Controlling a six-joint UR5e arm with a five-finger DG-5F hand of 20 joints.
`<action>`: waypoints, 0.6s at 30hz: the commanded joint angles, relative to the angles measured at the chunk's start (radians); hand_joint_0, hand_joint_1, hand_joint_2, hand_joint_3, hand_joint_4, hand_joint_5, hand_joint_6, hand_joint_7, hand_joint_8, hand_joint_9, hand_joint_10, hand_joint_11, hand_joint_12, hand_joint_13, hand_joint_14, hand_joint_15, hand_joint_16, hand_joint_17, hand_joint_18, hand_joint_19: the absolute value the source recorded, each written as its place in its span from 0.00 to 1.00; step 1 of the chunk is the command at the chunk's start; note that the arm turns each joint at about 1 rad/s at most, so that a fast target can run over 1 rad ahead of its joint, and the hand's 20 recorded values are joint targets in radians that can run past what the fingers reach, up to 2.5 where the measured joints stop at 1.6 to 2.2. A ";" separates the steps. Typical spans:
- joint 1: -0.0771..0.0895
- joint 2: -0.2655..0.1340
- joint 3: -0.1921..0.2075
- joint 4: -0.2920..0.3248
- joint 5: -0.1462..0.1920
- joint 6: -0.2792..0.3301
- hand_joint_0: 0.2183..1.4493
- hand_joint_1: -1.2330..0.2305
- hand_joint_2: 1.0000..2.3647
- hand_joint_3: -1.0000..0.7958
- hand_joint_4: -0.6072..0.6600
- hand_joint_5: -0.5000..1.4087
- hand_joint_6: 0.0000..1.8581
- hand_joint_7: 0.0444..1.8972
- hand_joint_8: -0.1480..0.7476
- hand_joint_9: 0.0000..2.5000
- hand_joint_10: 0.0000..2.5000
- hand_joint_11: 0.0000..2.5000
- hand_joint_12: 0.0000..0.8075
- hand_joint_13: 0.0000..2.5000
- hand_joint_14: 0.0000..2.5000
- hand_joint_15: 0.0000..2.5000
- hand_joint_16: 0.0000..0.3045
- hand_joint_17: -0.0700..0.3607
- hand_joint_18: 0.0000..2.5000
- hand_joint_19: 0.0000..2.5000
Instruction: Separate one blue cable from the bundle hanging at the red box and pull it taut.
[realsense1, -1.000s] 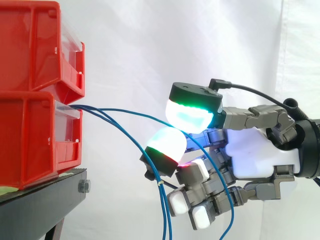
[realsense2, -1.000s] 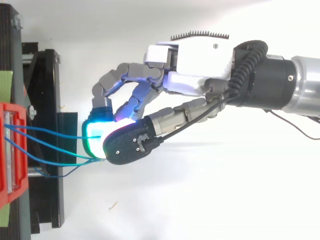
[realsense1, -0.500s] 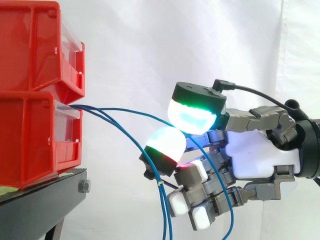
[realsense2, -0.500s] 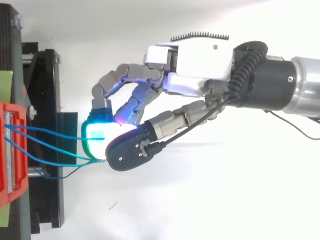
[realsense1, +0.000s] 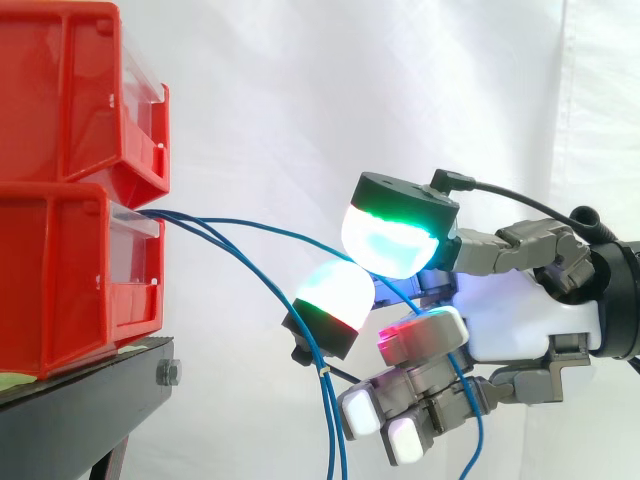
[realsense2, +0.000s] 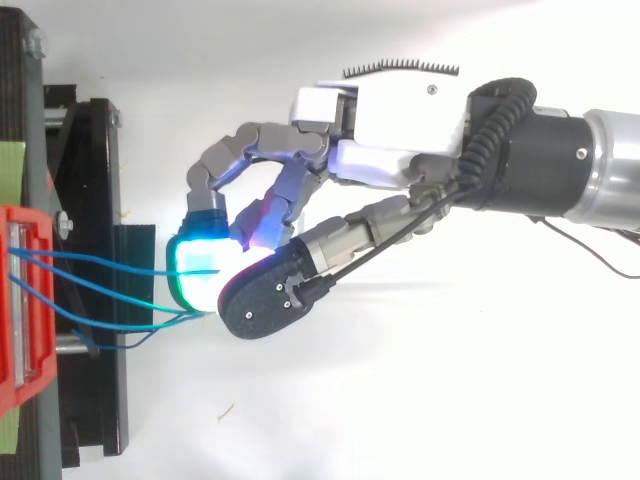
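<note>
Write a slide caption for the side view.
Robot hand pinches one blue cable between glowing fingertips, beside stacked red bins.

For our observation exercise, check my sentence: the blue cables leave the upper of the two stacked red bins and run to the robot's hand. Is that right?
Not quite. The side view shows the blue cables leaving the lower red bin, not the upper red bin. The rest holds: the bins are stacked and the cables run to the hand.
</note>
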 joint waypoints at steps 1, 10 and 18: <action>-0.001 -0.001 0.000 -0.001 0.000 -0.003 0.41 0.31 0.00 0.30 0.49 0.15 0.48 0.51 0.50 0.52 0.00 0.51 0.44 0.34 0.01 0.23 0.14 0.39 0.32 0.22; -0.001 0.000 0.000 -0.001 -0.001 -0.001 0.41 0.32 0.00 0.30 0.49 0.15 0.48 0.51 0.51 0.56 0.00 0.55 0.44 0.39 0.01 0.27 0.13 0.37 0.32 0.22; -0.001 0.000 0.000 -0.002 -0.003 -0.006 0.41 0.33 0.00 0.30 0.49 0.15 0.48 0.51 0.50 0.56 0.00 0.57 0.45 0.42 0.01 0.33 0.13 0.37 0.32 0.23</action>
